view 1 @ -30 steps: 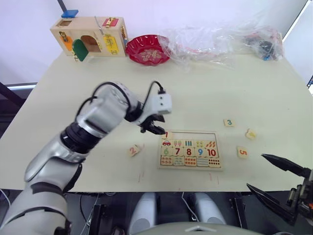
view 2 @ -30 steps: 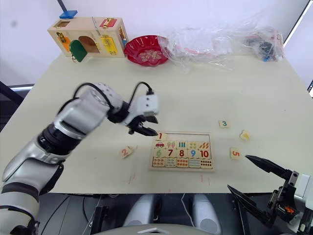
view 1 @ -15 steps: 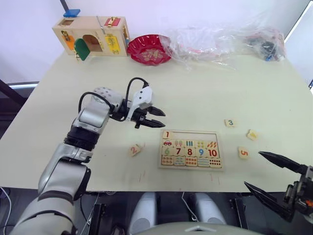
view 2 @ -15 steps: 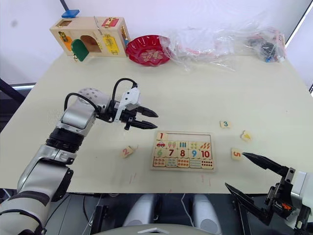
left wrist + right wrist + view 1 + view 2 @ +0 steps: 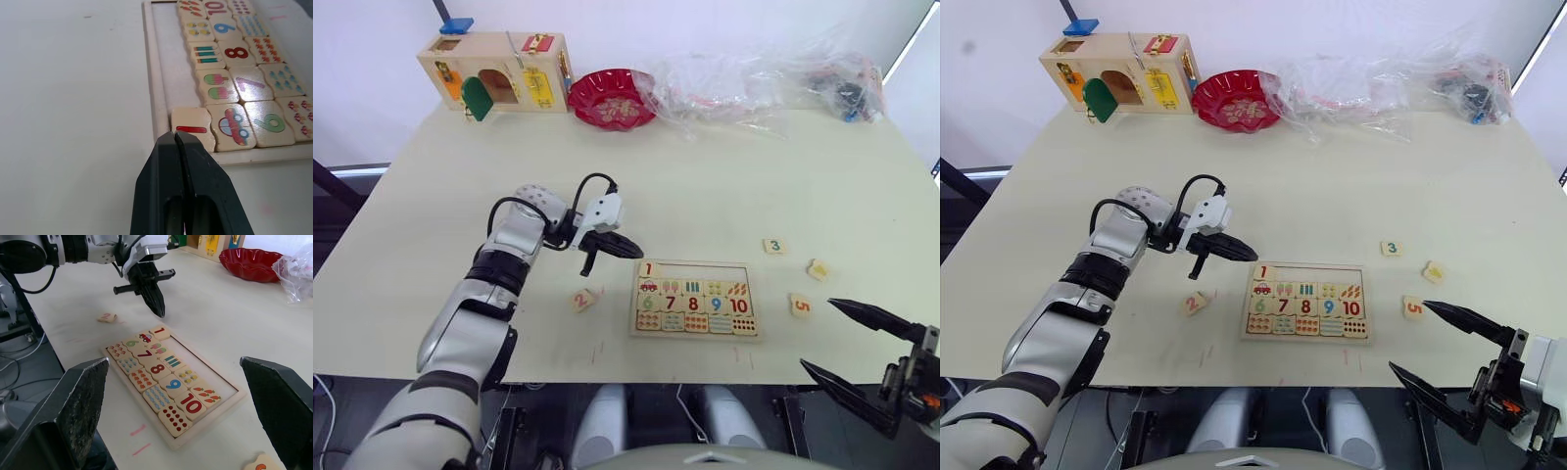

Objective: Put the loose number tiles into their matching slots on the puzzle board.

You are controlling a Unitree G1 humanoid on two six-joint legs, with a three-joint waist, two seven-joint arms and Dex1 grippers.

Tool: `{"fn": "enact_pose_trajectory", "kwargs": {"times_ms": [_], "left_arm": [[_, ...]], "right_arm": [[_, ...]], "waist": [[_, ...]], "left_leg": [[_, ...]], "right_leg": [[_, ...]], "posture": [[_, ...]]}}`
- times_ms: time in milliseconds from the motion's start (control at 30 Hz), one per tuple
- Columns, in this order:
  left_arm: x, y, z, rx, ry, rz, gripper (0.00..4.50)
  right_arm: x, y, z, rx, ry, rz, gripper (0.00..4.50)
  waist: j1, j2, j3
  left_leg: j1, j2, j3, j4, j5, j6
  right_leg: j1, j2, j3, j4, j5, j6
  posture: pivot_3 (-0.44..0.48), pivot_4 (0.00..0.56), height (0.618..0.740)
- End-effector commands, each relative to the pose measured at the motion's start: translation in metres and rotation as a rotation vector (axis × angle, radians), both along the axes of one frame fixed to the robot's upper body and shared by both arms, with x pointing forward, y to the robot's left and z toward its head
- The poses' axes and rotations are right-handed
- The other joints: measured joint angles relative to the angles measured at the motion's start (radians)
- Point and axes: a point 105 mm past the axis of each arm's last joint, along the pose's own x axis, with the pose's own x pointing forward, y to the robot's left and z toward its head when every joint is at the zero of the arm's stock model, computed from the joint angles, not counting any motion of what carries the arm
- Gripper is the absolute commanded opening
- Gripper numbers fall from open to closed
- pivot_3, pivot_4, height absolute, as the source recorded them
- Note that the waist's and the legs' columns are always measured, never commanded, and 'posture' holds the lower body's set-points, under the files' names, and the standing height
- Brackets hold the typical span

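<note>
A wide cream table (image 5: 724,186) carried the work, with a wooden latch box (image 5: 495,70), a red bowl (image 5: 611,98) and crumpled clear plastic bags (image 5: 754,80) pushed to its far edge, out of the way. Near the front edge lay the puzzle board (image 5: 695,300), its lower rows filled with picture, number and dot tiles. The recessed top strip (image 5: 705,271) was bare except at its left end, where the 1 tile (image 5: 648,268) sat, slightly askew and seemingly not quite flat in its place. The left gripper (image 5: 625,246) hung just left of that corner, its fingers pressed together with nothing between them, tips aimed at the tile; closed like that, they looked suited to nudging the tile down square. The 2 tile (image 5: 581,301) lay on the table left of the board, close to the left arm. The 3 tile (image 5: 771,246), the 4 tile (image 5: 817,268) and the 5 tile (image 5: 799,305) were scattered to the right of the board, on the right arm's side. The right gripper (image 5: 862,357) waited low off the table's front right corner, fingers spread wide and empty, near the 5 tile. Four slots remained unfilled.
</note>
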Motion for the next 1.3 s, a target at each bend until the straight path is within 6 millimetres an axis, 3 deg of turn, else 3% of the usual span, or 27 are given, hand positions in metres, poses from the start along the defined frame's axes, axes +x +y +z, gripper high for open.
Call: {"fn": "enact_pose_trajectory", "kwargs": {"times_ms": [33, 1300], "left_arm": [[0.006, -0.004, 0.007, 0.005, -0.057, -0.005, 0.05], [0.001, -0.003, -0.003, 0.053, -0.055, -0.035, 0.05]], "right_arm": [[-0.001, 0.004, 0.004, 0.010, -0.017, 0.009, 4.50], [-0.004, 0.003, 0.005, 0.008, -0.008, -0.001, 4.50]], "waist": [[0.000, 0.000, 0.000], [-0.001, 0.000, 0.000]], "left_leg": [[0.000, 0.000, 0.000, 0.000, 0.000, 0.000], [0.000, 0.000, 0.000, 0.000, 0.000, 0.000]], "right_leg": [[0.000, 0.000, 0.000, 0.000, 0.000, 0.000], [0.000, 0.000, 0.000, 0.000, 0.000, 0.000]], "posture": [[0.000, 0.150, 0.740], [0.000, 0.150, 0.740]]}}
